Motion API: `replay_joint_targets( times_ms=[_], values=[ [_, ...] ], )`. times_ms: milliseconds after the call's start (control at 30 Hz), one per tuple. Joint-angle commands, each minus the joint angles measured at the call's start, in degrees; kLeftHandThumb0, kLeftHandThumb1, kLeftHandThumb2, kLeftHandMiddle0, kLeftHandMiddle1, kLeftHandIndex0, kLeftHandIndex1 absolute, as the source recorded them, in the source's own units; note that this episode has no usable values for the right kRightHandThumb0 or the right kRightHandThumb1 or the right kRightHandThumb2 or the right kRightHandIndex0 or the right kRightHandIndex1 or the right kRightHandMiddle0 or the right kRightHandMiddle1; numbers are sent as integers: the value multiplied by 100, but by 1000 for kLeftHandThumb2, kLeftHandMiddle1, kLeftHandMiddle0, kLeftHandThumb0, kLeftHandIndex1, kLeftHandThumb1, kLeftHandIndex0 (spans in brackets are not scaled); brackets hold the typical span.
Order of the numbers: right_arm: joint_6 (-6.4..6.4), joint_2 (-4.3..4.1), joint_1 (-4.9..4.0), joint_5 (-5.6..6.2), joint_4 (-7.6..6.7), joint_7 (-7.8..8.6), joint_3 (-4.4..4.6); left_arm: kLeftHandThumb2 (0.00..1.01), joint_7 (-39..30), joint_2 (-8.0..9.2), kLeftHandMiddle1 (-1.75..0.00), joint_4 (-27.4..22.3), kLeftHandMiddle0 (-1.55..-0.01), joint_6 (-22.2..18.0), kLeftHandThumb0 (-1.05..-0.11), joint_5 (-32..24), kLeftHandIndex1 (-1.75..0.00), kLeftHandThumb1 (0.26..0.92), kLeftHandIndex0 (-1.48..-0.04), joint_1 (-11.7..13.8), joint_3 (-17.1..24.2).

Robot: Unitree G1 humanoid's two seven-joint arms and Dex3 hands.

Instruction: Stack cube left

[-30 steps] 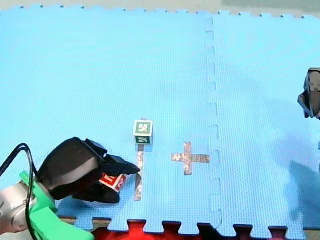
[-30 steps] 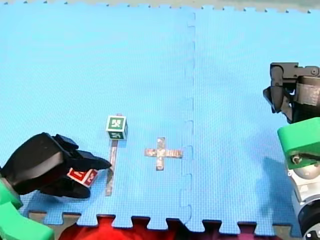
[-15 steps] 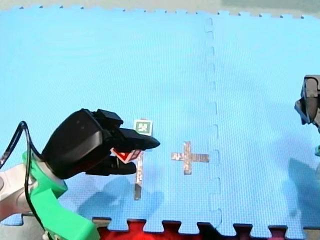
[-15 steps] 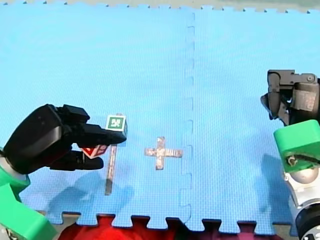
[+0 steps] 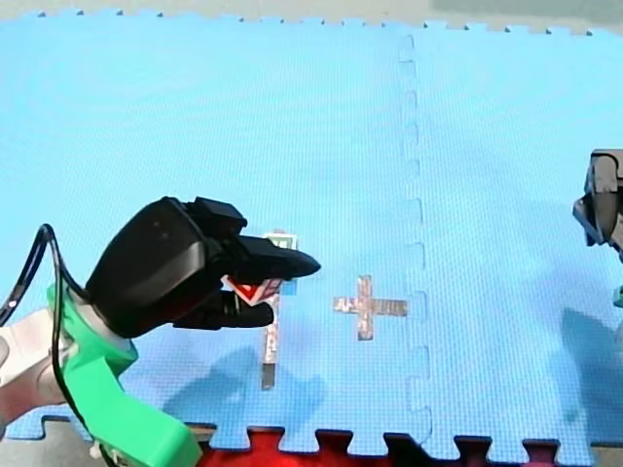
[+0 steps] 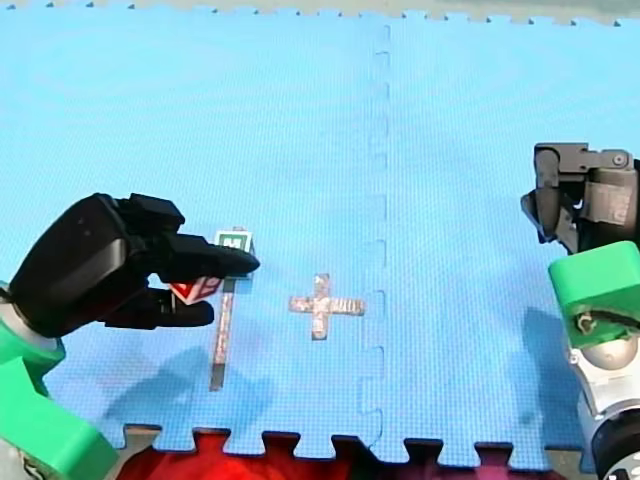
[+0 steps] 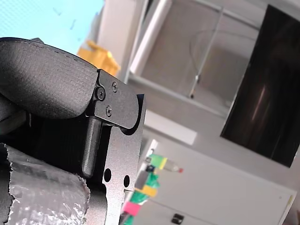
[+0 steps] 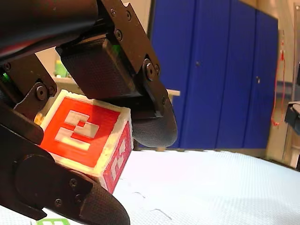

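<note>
The left hand (image 5: 200, 274) comes in at the lower left of the head views and holds the red plastic cube with white markings (image 5: 248, 290) above the blue foam puzzle mat (image 5: 292, 117). The green plastic cube (image 6: 233, 238) sits on the mat just up and right of the red one, at the upper end of a silver tape strip (image 5: 270, 352). A silver tape cross (image 5: 368, 307) lies right of the strip. The right hand (image 6: 572, 198) is at the right edge, well apart.
</note>
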Motion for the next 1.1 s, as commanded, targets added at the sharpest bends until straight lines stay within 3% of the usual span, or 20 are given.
replay_joint_targets(
  times_ms=[0,67,133,233,300,533,733,833,1067],
  values=[
    [-21,-23,-26,39,33,22,-21,0,-81,-27,-1746,-45,-1003,6,-405,-40,-7,732,-1330,2,57],
    [-18,-20,-35,45,46,34,-24,0,-222,-73,-1746,-72,-1004,38,-408,-88,-6,729,-1329,-28,86],
    [-9,-15,-46,47,61,42,-25,0,-928,-122,-1746,-187,-1005,189,-410,-379,-6,727,-1329,-88,77],
    [3,-6,-59,44,73,39,-25,0,-2416,-172,-1746,-704,-1009,847,-406,-905,-15,726,-1349,-119,54],
    [5,3,-65,33,71,23,-22,6,-2921,-281,-1746,-876,-1010,1205,-399,-1000,-30,738,-1383,-166,39],
    [2,52,-69,-12,55,-35,-2,9,-3058,-681,-1746,-231,-1008,1226,-384,-907,-35,752,-1409,-407,-36],
    [-10,86,-70,-25,36,-67,9,11,-3643,-799,-1746,-317,-996,1536,-407,-1159,-2,769,-1348,-399,56],
    [-12,94,-75,-39,31,-101,22,12,-3704,-860,-1746,-229,-992,1651,-410,-1149,0,774,-1341,-536,76],
    [-4,118,-84,-93,26,-196,64,10,-3487,-1027,-1746,416,-972,1408,-422,-1214,0,782,-1332,-874,98]
  ],
)
